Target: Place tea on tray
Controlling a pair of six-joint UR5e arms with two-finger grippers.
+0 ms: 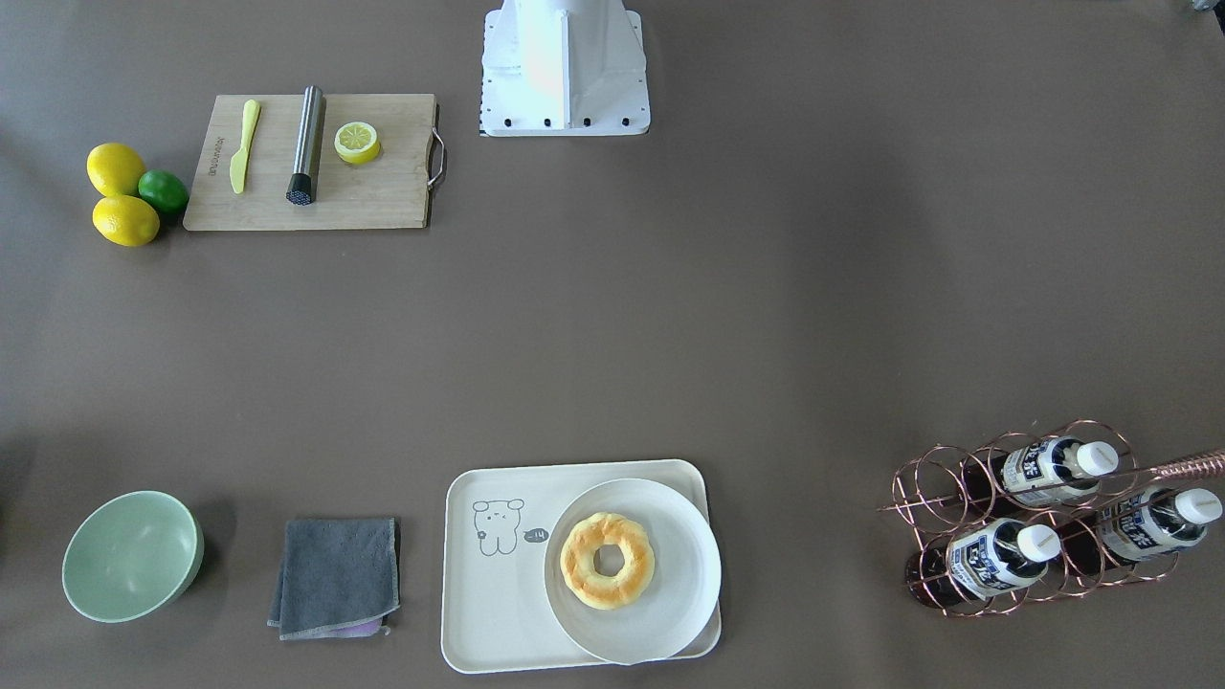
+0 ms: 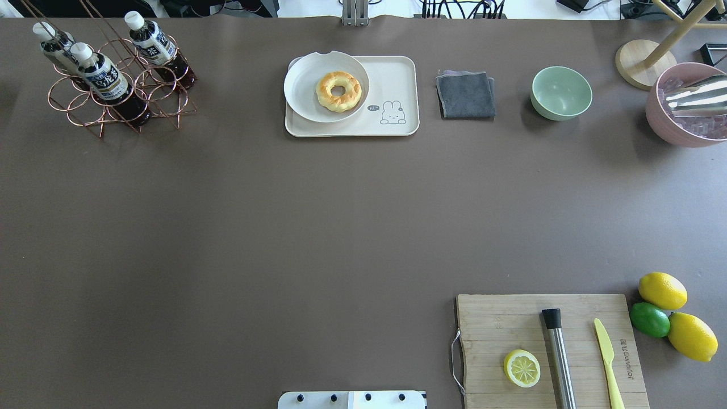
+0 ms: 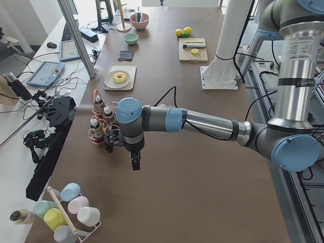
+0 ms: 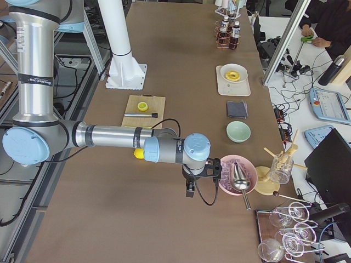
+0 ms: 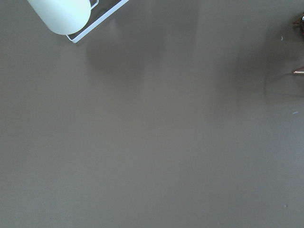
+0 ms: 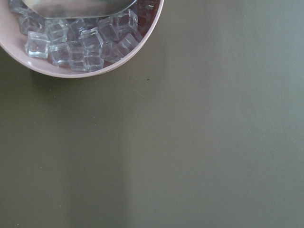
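Upper left of the overhead view: tea [image 2: 102, 76], capped and tilted, lodged in a copper wire rack [image 2: 85, 108] with two look-alike bottles; not touched by either tool. Well apart from the rack, at top centre of the same view: tray [image 2: 397, 74], flat on the counter [image 2: 284, 227], carrying a round white plate [image 2: 301, 85] with a doughnut [image 2: 338, 91] on its left half, bear drawing exposed on the right half. Right of the tray: folded grey cloth [image 2: 466, 94], then green bowl [image 2: 561, 92]. Lower right: wooden cutting board [image 2: 511, 318] with half lemon, steel rod and yellow knife. In the exterior left view, mid-frame: left tool [image 3: 135, 163], pointing down near the rack; apart or together, cannot tell. In the exterior right view, lower centre: right tool [image 4: 190, 190], beside a pink bowl [image 4: 225, 186] of ice; likewise cannot tell.
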